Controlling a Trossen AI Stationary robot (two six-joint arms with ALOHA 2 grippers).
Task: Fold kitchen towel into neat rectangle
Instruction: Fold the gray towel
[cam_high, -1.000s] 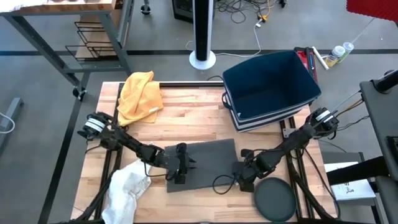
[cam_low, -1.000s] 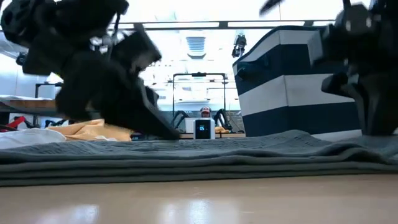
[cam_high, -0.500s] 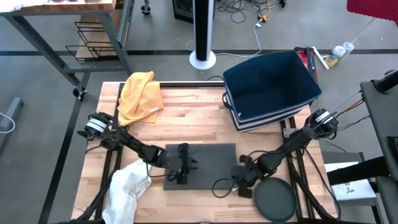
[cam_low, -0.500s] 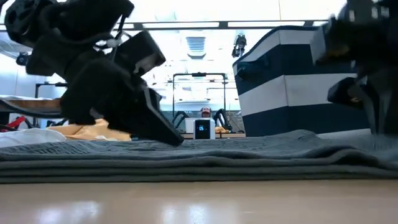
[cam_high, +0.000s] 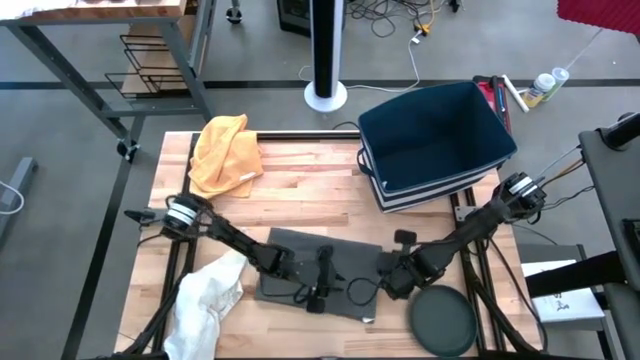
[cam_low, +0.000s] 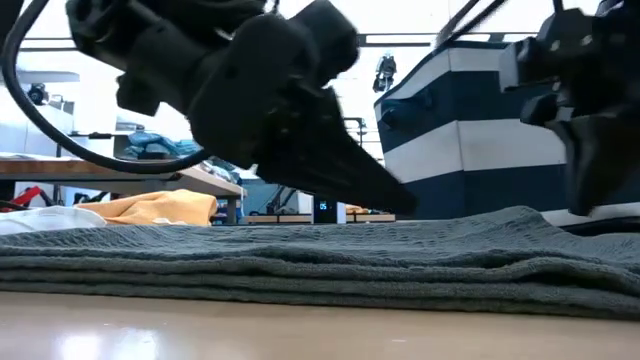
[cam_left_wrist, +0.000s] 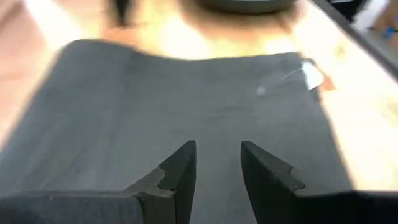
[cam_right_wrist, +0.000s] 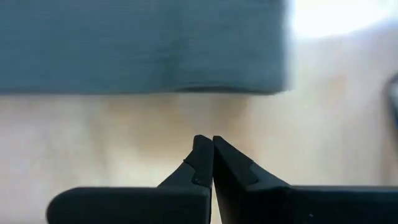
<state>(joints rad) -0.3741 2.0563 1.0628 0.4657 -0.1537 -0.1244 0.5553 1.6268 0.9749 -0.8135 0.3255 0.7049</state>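
The grey kitchen towel (cam_high: 300, 245) lies folded in several layers, flat on the wooden table (cam_high: 300, 190), with a small white tag (cam_left_wrist: 308, 74) at its near right corner. My left gripper (cam_left_wrist: 217, 155) is open and reaches in from the table's left over the towel's middle (cam_high: 328, 282). My right gripper (cam_right_wrist: 212, 142) is shut and points down over bare wood just off the towel's right edge (cam_high: 392, 280). My left gripper slants down from the table's left, and in the low view a fingertip (cam_low: 400, 205) comes down to the towel's top face (cam_low: 430, 235) near its middle. The fingers stand apart with nothing between them. The towel lies flat on the table.
A navy and white striped bin (cam_high: 435, 140) stands at the far right. A yellow cloth (cam_high: 225, 150) lies at the far left and a white cloth (cam_high: 205, 300) at the near left. A dark round disc (cam_high: 440, 320) sits at the near right.
My left gripper has gone toward the table's right edge across the towel, staying open. The towel has turned a little and slid with it: its right end has swung toward the near edge.
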